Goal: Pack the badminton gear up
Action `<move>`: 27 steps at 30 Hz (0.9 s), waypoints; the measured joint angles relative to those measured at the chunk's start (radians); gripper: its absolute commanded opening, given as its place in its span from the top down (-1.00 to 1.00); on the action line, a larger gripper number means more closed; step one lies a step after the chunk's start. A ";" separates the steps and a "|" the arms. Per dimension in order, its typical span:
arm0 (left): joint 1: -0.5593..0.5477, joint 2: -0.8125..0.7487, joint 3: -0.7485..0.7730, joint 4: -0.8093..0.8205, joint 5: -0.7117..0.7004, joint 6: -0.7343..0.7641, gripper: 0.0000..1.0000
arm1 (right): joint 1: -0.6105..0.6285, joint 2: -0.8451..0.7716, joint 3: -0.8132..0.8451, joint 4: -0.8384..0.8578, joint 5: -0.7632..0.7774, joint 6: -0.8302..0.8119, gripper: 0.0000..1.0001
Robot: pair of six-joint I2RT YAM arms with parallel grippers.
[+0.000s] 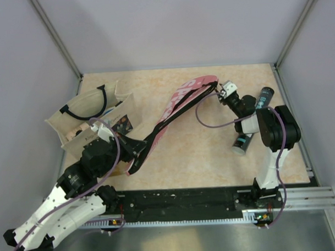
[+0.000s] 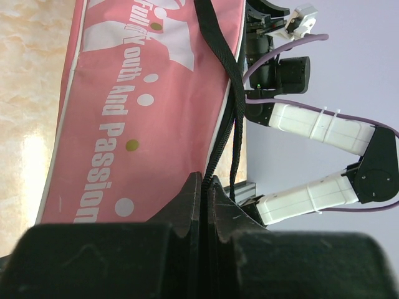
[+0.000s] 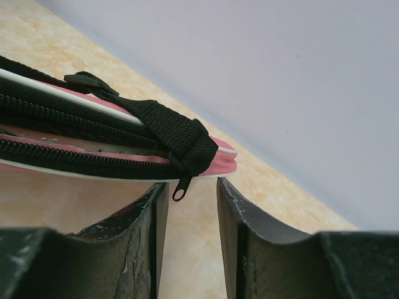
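Cover: it was pink with white words and lay in a long slant across the table, from the near left to the far right. The left arm held it up a little.
Strap: it was black and ran along the cover. In the left wrist view it hung down the right edge of the cover as a thin band.
Left end effector: its fingers were pressed together on the black edge at the near end of the cover. The left wrist view showed no gap between them.
Right end effector: it was at the far tip of the cover, and its fingers stood apart.
Zipper pull: it was small and black. It hung down from the tip of the cover, just in the gap between the right fingers. The strap wrapped over the tip right above it.
Tube: it was black with teal letters and lay on the table on the right. The right arm hid its middle.
Tote bag: it was beige with black handles and sat at the far left, behind the left arm.
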 measured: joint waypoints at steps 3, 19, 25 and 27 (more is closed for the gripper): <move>0.000 0.000 0.002 -0.004 0.000 0.000 1.00 | 0.001 0.000 0.000 0.000 0.008 -0.021 0.35; 0.001 -0.004 0.014 -0.014 0.001 0.005 1.00 | 0.035 0.000 0.032 -0.002 0.051 -0.114 1.00; 0.001 0.005 0.024 -0.015 0.002 0.013 1.00 | 0.039 0.000 0.042 -0.001 0.074 -0.153 1.00; 0.001 0.005 0.025 -0.015 0.001 0.017 1.00 | 0.041 0.000 0.045 -0.001 0.078 -0.165 1.00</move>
